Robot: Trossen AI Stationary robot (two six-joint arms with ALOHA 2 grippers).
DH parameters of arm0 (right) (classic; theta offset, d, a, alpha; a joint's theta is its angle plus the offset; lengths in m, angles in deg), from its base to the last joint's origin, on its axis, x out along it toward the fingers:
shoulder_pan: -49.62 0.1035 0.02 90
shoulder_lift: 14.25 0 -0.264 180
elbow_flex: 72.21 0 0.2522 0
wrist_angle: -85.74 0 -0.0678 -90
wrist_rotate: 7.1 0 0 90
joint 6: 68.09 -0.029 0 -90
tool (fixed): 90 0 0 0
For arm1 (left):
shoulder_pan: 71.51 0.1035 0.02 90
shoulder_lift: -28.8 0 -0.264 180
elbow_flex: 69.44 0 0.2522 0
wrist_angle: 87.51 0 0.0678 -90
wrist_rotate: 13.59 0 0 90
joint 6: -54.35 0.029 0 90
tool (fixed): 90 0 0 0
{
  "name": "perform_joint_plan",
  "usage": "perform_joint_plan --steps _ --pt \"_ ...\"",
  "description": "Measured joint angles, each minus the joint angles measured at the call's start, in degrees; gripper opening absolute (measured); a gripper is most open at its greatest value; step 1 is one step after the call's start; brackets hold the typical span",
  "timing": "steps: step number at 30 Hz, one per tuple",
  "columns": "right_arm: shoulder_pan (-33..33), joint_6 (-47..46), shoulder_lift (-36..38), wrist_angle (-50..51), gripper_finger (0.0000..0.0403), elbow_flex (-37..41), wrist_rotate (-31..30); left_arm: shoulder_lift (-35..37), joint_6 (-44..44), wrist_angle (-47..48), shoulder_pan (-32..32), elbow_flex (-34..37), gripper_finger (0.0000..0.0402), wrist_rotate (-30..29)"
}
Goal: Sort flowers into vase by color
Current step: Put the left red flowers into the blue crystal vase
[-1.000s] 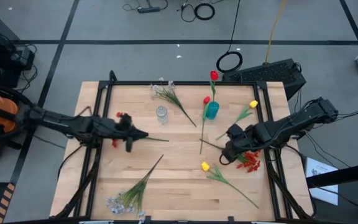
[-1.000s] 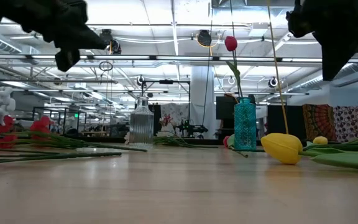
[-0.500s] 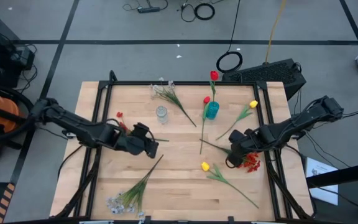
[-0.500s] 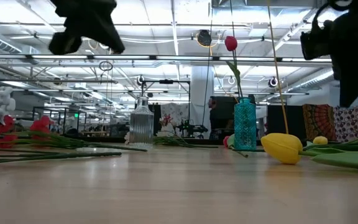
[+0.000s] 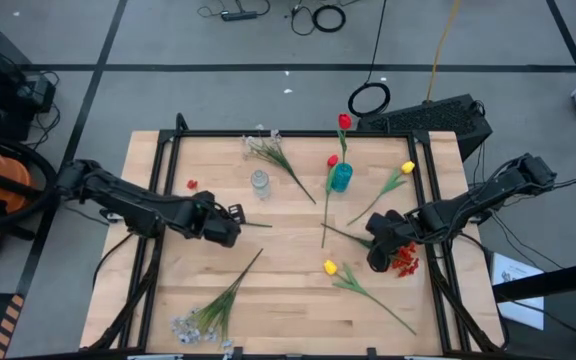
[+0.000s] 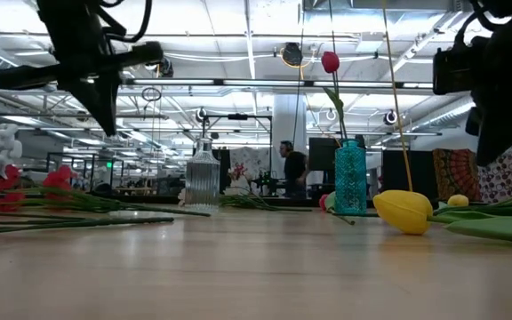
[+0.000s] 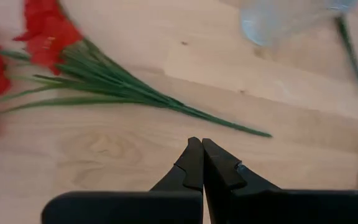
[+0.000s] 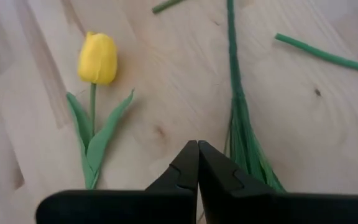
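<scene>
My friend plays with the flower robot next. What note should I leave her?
Left pincer: shut, empty, over the red spray's stems.
Right pincer: shut, empty, between a yellow tulip and a stem bundle.
Done: one red tulip stands in the blue vase.
Left: the clear vase is empty; yellow tulips, red sprays and pale sprays lie on the table.
</scene>
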Motion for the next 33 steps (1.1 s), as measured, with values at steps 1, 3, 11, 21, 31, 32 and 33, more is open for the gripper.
perform_joint_plan --steps 1,3,11,21,31,32,33 --pt "0.0 0.6 0.0 -0.5 0.0000 0.0 0.0 -0.3 -0.9 0.2 0.5 0.0 0.0000 0.2" --pt "0.0 1.7 0.0 -1.1 0.0000 0.0 0.0 -0.9 -2.0 0.9 1.7 0.0 0.0007 0.4" --pt "0.0 5.2 0.0 -2.1 0.0000 0.0 0.1 -5.5 0.8 1.5 7.2 0.0 0.0096 9.1" --pt "0.0 7.7 0.0 -2.3 0.0000 0.0 0.2 -8.6 -13.8 1.1 11.2 0.0 0.0147 9.5" --pt "0.0 8.0 0.0 -2.6 0.0000 0.0 0.2 -10.8 -18.3 -0.3 16.9 0.0 0.0147 12.5" --pt "0.0 8.0 0.0 -2.7 0.0000 0.0 0.2 -10.7 -18.3 -0.9 17.2 0.2 0.0147 12.6" --pt "0.0 8.0 0.0 -2.7 0.0000 0.0 0.2 -10.7 -18.3 -2.2 17.5 0.5 0.0147 13.0"
